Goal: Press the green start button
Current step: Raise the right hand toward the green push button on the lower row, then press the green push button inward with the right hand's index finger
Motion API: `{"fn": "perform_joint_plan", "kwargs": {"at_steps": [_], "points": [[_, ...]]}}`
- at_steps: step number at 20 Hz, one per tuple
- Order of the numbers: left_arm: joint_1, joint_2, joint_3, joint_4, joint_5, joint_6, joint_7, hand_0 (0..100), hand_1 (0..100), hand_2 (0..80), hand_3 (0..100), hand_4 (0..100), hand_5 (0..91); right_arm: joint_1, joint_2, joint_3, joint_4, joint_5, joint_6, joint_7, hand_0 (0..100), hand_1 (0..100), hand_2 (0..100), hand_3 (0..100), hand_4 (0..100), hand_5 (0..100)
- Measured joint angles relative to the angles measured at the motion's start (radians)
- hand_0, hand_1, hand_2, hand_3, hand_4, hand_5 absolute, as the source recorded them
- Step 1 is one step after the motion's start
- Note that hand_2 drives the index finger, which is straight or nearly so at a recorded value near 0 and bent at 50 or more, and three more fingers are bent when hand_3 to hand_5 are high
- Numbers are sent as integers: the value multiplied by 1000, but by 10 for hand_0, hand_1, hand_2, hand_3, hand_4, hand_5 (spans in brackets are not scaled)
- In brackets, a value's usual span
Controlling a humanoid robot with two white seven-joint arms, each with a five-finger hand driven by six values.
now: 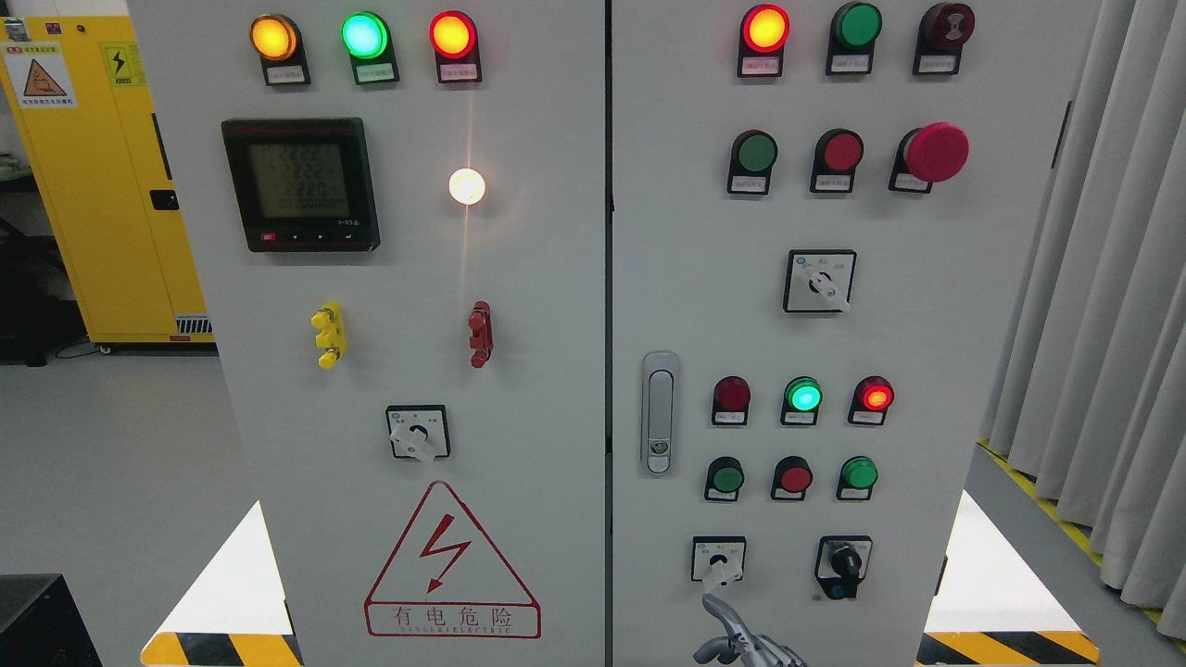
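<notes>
The grey cabinet's right door (927, 324) carries several green push buttons: one in the upper row (755, 153), and two in the lower row (727, 479) (860, 473) with a red button (795, 479) between them. A green lamp (802, 396) glows above that lower row. My right hand (721, 628) comes up at the bottom edge, below the white selector switch (718, 560). One finger (713, 609) points up just under that switch and the others are curled, holding nothing. The hand touches no button. The left arm is out of view.
A red mushroom stop button (936, 152) juts out at the upper right. A door handle (659, 412) sits at the door's left edge, and a black key switch (844, 563) right of the hand. Grey curtains (1093, 278) hang on the right; a yellow cabinet (93, 185) stands far left.
</notes>
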Motion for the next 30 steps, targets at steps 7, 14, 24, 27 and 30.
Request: {"fn": "perform_joint_plan", "kwargs": {"at_steps": [7,14,24,27,30], "points": [[0,0,0,0,0,0,0,120,556,0,0,0,0,-85,7,-42,-2,165,39,43,437,871,7,904,1000,1000],[0,0,0,0,0,0,0,120,556,0,0,0,0,-160,-3,-81,16,222,80,55,428,864,14,908,1000,1000],[0,0,0,0,0,0,0,120,556,0,0,0,0,-202,-15,-89,42,243,93,60,435,853,15,913,1000,1000],[0,0,0,0,0,0,0,120,556,0,0,0,0,-206,-17,-85,46,245,93,63,443,846,15,913,1000,1000],[0,0,0,0,0,0,0,120,556,0,0,0,0,-208,-18,-80,48,247,100,64,444,843,15,914,999,1000]]}}
